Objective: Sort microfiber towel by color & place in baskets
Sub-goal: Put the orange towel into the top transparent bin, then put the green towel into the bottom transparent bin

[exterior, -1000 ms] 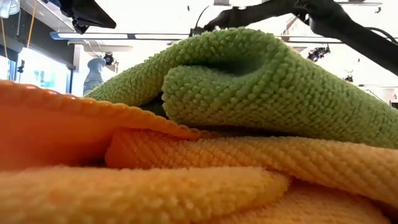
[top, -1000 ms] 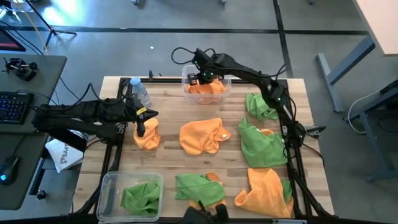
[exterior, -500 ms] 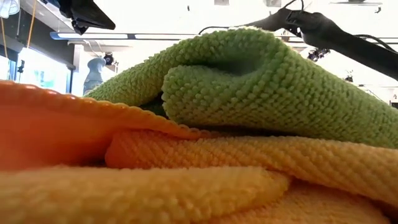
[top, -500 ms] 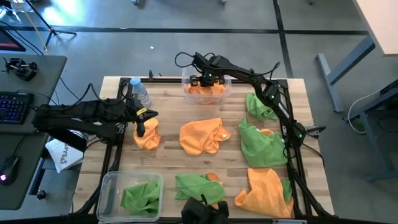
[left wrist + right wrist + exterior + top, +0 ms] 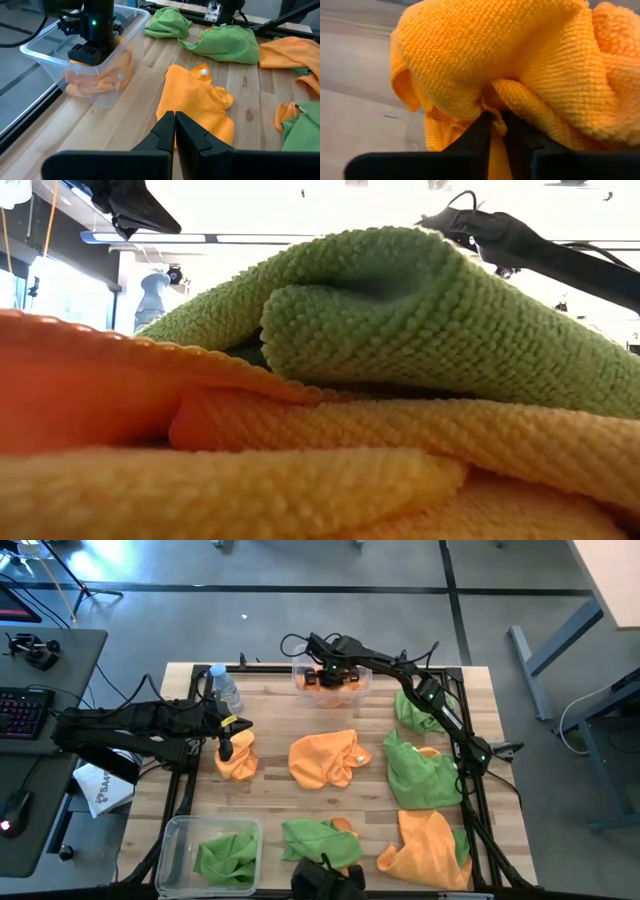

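Observation:
Several orange and green microfiber towels lie across the table. My right gripper (image 5: 333, 676) stands down in the far basket (image 5: 300, 667), which holds orange towels (image 5: 100, 75), and it is starting to open around orange cloth. My left gripper (image 5: 228, 745) is shut and empty, high above a bunched orange towel (image 5: 240, 762) near the table's left side. The left wrist view looks past its fingers (image 5: 175, 120) at the middle orange towel (image 5: 200, 97). The near-left basket (image 5: 172, 840) holds a green towel (image 5: 226, 858). My left gripper hangs at a slant above the bunched orange towel (image 5: 233, 752). Its fingers touch nothing. The towel rests on the table. My right gripper is starting to let go of a fold of an orange towel (image 5: 495, 107) between its two fingers, pointing down into the far basket. The cloth bulges around the fingertips and rests on the towels in the basket.
A small water bottle (image 5: 226, 688) stands at the far left, beside the left arm. Green towels (image 5: 420, 770) and an orange one (image 5: 425, 845) lie under the right arm along the right side. A green towel over orange ones (image 5: 420, 310) fills the low view.
My right arm has stretched out lower over the table, and its gripper has sunk into the far basket with the orange cloth still in its fingers. My left arm and the towel below it have kept still.

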